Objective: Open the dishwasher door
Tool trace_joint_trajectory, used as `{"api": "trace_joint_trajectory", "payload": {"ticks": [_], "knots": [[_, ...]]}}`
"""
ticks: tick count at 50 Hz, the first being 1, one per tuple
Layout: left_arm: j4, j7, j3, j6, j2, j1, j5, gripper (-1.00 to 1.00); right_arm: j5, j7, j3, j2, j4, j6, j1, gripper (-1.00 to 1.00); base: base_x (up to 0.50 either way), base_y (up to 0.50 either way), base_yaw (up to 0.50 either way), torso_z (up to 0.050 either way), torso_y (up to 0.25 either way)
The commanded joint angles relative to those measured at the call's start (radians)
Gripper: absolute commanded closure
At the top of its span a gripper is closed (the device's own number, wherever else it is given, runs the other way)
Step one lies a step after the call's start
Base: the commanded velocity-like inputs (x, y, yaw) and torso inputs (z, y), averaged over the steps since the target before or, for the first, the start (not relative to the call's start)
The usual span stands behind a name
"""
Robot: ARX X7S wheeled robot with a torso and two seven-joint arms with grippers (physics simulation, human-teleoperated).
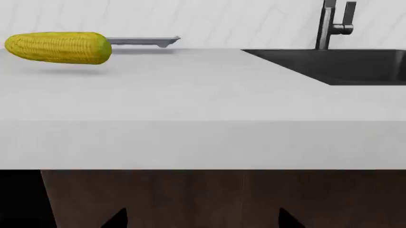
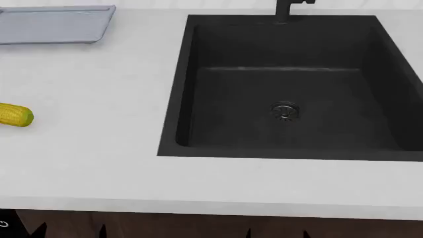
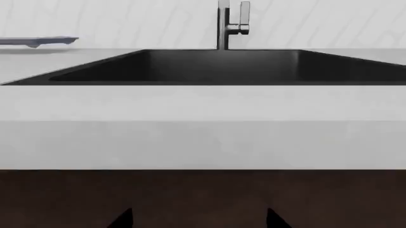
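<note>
Of the dishwasher door I see only a black sliver (image 1: 19, 199) beside the brown cabinet front, at the edge of the left wrist view. In the head view it is a black corner (image 2: 9, 227) with a small white mark, under the counter's left end. Its handle is out of view. My left gripper (image 1: 203, 219) is open, its two dark fingertips (image 1: 117, 219) spread wide in front of the brown wood cabinet, to the right of the black sliver. My right gripper (image 3: 199, 219) is also open, facing the cabinet under the sink. Both hold nothing.
The white countertop (image 2: 99, 163) overhangs the cabinets just above both grippers. A black sink (image 2: 284, 84) with a faucet (image 3: 229, 26) sits in it. A corn cob (image 1: 58, 47) lies at the counter's left, with a grey tray (image 2: 53, 24) behind it.
</note>
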Motion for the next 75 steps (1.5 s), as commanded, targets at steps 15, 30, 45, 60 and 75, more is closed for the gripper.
{"api": "trace_joint_trajectory", "payload": {"ticks": [15, 30, 45, 60, 75], "knots": [[-0.009, -0.158, 0.164, 0.054, -0.136, -0.01, -0.072, -1.0, 0.064, 0.055, -0.067, 0.046, 0.008, -0.02, -0.003, -1.0, 0.0, 0.0, 0.0, 0.0, 0.0], [0.014, -0.177, 0.169, 0.093, -0.146, 0.011, -0.08, -1.0, 0.084, 0.083, -0.102, 0.066, 0.007, -0.022, -0.012, -1.0, -0.3, 0.0, 0.0, 0.0, 0.0], [0.024, -0.192, 0.182, 0.082, -0.158, 0.007, -0.078, -1.0, 0.102, 0.099, -0.126, 0.085, 0.001, -0.021, -0.004, -1.0, -0.42, 0.0, 0.0, 0.0, 0.0], [0.004, -0.201, 0.186, 0.097, -0.166, -0.001, -0.089, -1.0, 0.109, 0.118, -0.154, 0.103, -0.005, -0.008, 0.001, -1.0, 0.0, 0.0, 0.0, 0.0, 0.0], [0.013, -0.205, 0.193, 0.101, -0.173, 0.006, -0.107, -1.0, 0.127, 0.138, -0.166, 0.116, -0.016, -0.021, -0.011, -1.0, 0.0, 0.43, 0.0, 0.0, 0.0]]}}
